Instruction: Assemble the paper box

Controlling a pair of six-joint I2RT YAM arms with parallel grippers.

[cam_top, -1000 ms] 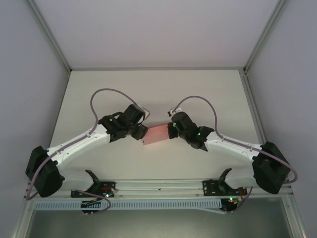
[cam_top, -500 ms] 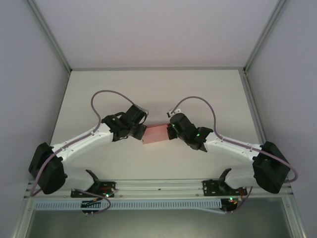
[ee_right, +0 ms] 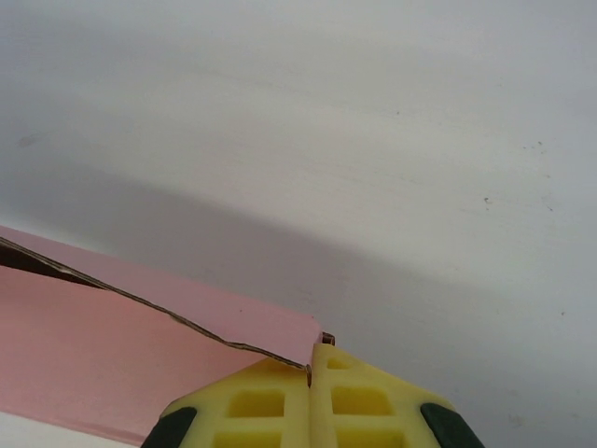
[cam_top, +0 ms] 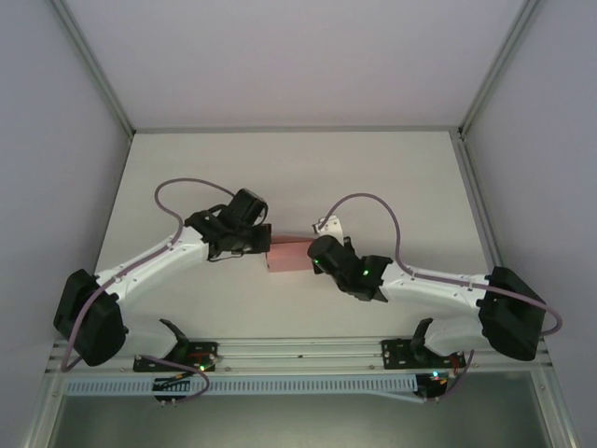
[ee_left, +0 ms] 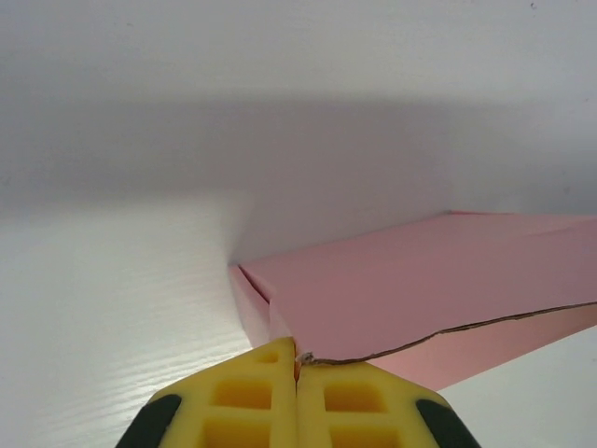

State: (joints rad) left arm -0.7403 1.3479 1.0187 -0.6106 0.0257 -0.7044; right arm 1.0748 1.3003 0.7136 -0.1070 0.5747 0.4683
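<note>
White tabletop (cam_top: 280,168), walled on three sides, two arms reaching in from the near edge. One arm comes from each side and they meet near the middle, wrists angled toward each other.

Paper box (cam_top: 289,256): one, salmon-pink thin card, lying low on the tabletop between the two wrists, roughly central and slightly toward the near edge. From the left wrist camera it reads as a shallow, partly formed shell, with a broad top panel and a raw cut edge running along the near side.

Left tool (ee_left: 297,369): pressed together, its two yellow pads (ee_left: 252,401) meeting with the card's cut edge running into the seam, so it looks to be pinching the box at its left corner.

Right tool (ee_right: 311,359): also pressed together, with the tip of a pink flap caught between its two pads at the opposite end.

Likely reason for the paired hold: with an end pinned by each tool, the flimsy card cannot slide or spring open while a crease or flap is worked.

Count: two arms, two tools, four pads, one box.
</note>
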